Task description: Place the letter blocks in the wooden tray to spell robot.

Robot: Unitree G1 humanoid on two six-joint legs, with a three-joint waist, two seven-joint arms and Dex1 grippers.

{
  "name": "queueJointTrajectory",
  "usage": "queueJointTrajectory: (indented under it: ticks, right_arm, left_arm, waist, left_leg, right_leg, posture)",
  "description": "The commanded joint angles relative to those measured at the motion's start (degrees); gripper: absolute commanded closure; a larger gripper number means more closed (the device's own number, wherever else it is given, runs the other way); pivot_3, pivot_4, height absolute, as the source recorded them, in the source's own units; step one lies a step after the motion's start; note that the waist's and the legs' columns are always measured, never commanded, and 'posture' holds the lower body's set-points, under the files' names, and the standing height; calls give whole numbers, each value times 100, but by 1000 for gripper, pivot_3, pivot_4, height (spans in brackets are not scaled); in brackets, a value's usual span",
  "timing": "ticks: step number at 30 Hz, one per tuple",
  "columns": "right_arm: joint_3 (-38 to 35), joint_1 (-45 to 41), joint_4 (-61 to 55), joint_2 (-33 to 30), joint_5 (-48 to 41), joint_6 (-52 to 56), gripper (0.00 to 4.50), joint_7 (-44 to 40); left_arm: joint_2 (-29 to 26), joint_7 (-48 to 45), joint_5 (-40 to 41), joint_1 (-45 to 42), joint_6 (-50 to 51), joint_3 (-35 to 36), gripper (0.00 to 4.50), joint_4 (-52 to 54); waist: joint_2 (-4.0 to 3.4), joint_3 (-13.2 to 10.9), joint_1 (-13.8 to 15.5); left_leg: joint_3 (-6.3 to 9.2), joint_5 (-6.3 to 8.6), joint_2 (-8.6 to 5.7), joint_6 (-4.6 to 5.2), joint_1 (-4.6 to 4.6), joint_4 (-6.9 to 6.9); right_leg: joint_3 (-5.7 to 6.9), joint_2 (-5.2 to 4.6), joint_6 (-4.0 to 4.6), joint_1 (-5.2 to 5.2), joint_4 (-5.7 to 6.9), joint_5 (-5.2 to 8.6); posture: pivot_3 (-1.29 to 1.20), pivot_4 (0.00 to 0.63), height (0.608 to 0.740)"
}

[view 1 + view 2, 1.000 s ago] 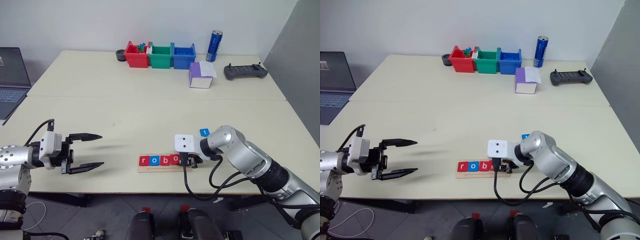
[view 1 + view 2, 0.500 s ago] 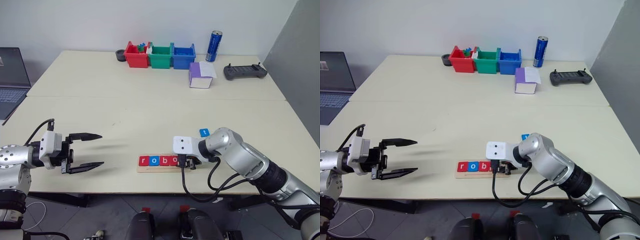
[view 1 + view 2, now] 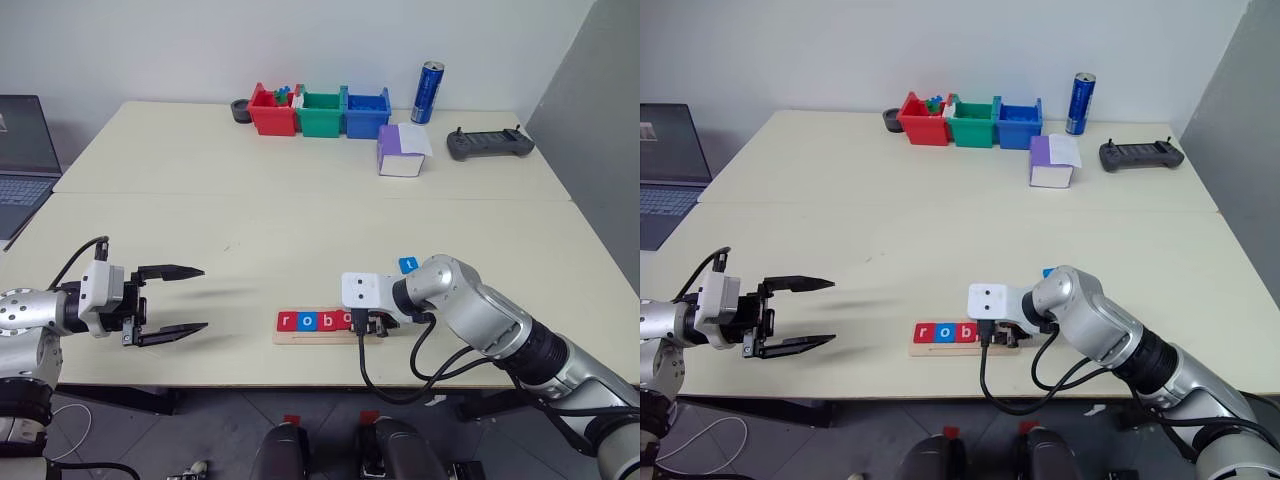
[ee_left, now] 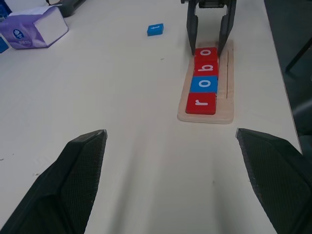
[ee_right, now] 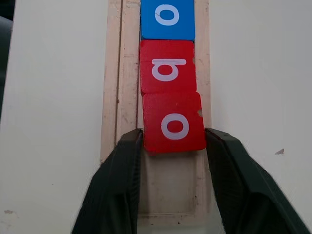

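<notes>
The wooden tray (image 3: 300,339) lies near the table's front edge. In it, left to right, sit four letter blocks: red r (image 3: 288,321), blue o (image 3: 308,321), red b (image 3: 328,320) and red o (image 5: 174,124). The red o rests flat against the b. My right gripper (image 3: 372,325) points down at that block, one finger on each side of it and barely apart from its edges. A blue t block (image 3: 408,265) lies loose on the table just behind my right wrist. My left gripper (image 3: 205,298) hovers wide open and empty, well left of the tray.
At the table's back stand a red bin (image 3: 272,110), a green bin (image 3: 321,113), a blue bin (image 3: 367,112) and a blue can (image 3: 431,92). A purple tissue box (image 3: 402,150) and a black controller (image 3: 490,143) lie at the back right. A laptop (image 3: 22,150) sits far left.
My right gripper has edged a little left along the tray, bringing the red o up against the b, and its fingers have eased outward. The left arm has not moved.
</notes>
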State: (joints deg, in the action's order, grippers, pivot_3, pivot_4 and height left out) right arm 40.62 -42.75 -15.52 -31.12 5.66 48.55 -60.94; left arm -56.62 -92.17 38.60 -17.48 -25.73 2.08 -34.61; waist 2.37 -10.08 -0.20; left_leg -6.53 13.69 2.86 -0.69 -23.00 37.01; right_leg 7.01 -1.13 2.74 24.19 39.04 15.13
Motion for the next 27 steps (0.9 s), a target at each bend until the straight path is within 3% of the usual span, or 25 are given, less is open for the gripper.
queueJointTrajectory:
  ticks: [1, 5, 13, 18, 21, 27]
  right_arm:
    - [-14, -147, -94, 21, 15, -22, 1359, -18]
    - [-400, -418, -202, 49, -258, 227, 87, -127]
    - [-1336, -819, -301, -169, -962, 414, 9, -365]
    - [-1587, -399, -369, -307, -1199, 372, 9, -185]
    - [-1478, -48, -176, -90, -1084, 105, 554, 204]
    - [-1262, 185, 31, 141, -1037, -102, 2677, 470]
  left_arm:
    - [-78, -33, -2, -93, -85, 162, 0, -18]
    - [-77, -33, -10, -137, -80, 139, 0, -54]
    - [-29, -33, -68, -317, -103, 47, 0, -184]
    - [-52, -33, -54, -325, -120, 9, 0, -224]
    - [-49, -33, -58, -326, -122, -12, 0, -223]
    - [-44, -33, -49, -331, -91, -22, 0, -181]
  waist:
    - [0, 0, 0]
    - [0, 0, 0]
    - [1, 0, 4]
    - [2, 1, 5]
    - [1, 1, -7]
    - [1, 0, -10]
  left_leg:
    - [0, 0, 0, 0, 0, 0]
    - [0, 0, 0, 0, -1, -1]
    - [1, 0, -1, 0, -2, -1]
    - [1, 0, -2, 0, -3, -1]
    - [1, 0, 0, 0, -2, -2]
    - [0, 0, 0, 0, -2, -2]
  right_leg:
    - [0, 0, 0, 0, 0, 0]
    - [0, 0, 0, 1, -2, 0]
    - [1, -1, 0, 0, -3, 0]
    - [1, -1, 0, 0, -4, 0]
    - [1, -1, 0, 0, -4, 0]
    - [1, 0, 0, 2, 0, 0]
  posture:
    - [0, 150, 740]
    - [0, 150, 740]
    - [0, 150, 740]
    - [0, 150, 740]
    - [0, 150, 740]
    - [0, 150, 740]
